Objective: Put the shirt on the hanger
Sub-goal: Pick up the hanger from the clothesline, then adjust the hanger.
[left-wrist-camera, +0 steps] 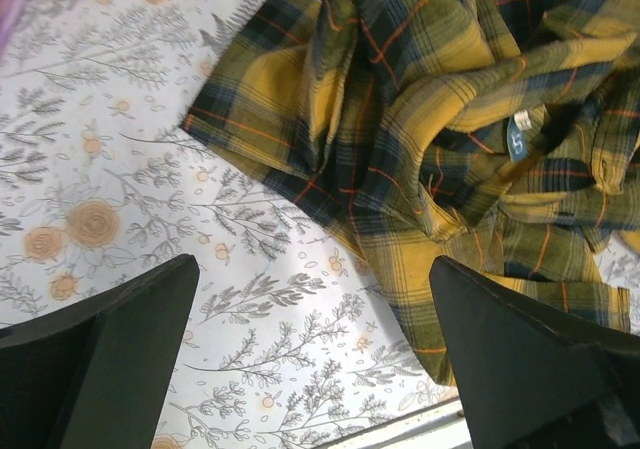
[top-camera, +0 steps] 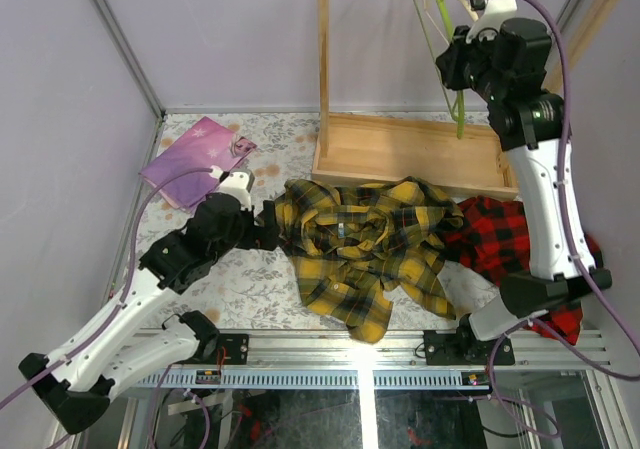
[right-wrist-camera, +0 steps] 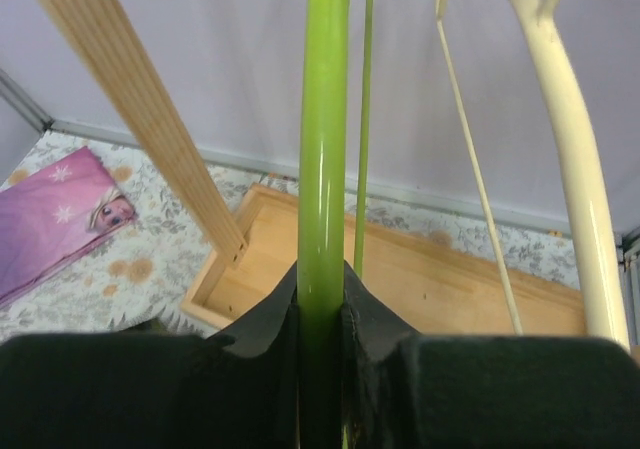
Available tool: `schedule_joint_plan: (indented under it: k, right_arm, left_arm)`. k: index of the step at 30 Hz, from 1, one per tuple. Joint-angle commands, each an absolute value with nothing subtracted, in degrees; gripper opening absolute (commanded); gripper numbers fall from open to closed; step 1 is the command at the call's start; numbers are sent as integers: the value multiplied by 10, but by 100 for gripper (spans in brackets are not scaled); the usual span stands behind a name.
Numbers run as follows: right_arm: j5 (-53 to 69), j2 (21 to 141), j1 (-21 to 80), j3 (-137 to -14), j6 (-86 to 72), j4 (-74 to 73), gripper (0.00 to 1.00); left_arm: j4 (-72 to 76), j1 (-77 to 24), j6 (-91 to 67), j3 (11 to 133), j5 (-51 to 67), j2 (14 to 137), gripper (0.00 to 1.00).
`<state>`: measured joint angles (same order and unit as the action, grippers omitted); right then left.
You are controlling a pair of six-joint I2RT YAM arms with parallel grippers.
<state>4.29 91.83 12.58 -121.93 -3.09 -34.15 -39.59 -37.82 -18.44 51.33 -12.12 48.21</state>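
Right gripper point(right-wrist-camera: 322, 304) clamped on the thin, glossy yellow-green hanger point(right-wrist-camera: 324, 119) up at the wooden rack point(top-camera: 322, 49); it looks stiff, light and probably slick. Left gripper point(left-wrist-camera: 312, 269) spread wide, empty, just beside the crumpled yellow-and-black plaid flannel shirt point(left-wrist-camera: 400, 119) on the floral table point(left-wrist-camera: 100, 169). The shirt looks soft and floppy; best pinched near the collar.

the shirt point(left-wrist-camera: 400, 119) carries a small blue tag point(left-wrist-camera: 517, 147), its white marks unreadable.

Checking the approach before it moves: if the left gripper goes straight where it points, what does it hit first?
Most likely the shirt, whose near edge lies just ahead of the open left gripper. It tilts downward, though, so the floral tablecloth could come first; depth is unclear.
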Motion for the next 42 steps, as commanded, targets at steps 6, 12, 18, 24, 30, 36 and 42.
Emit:
schedule_joint_plan:
  k: [6,12,18,24,30,36,42]
  right_arm:
    - [134,698,123,-959,-83,-254,0]
    - [144,604,123,-839,-96,-272,0]
    - [226,537,123,-757,-141,-295,0]
    - [353,506,123,-722,-150,-348,0]
    - [441,452,123,-652,-176,-368,0]
    - [436,413,124,-619,-195,-384,0]
    - [415,414,124,-573,-195,-361,0]
  left_arm:
    - [-375,-371,-193,497,-213,426,100]
    - [-361,-372,-184,488,-218,398,100]
    - [-333,-372,-168,508,-185,404,99]
    - [-271,-372,-44,529,-86,415,94]
    - [-237,-372,79,571,73,398,86]
    - [-183,-372,147,579,200,364,86]
    - [-207,-372,165,602,206,398,87]
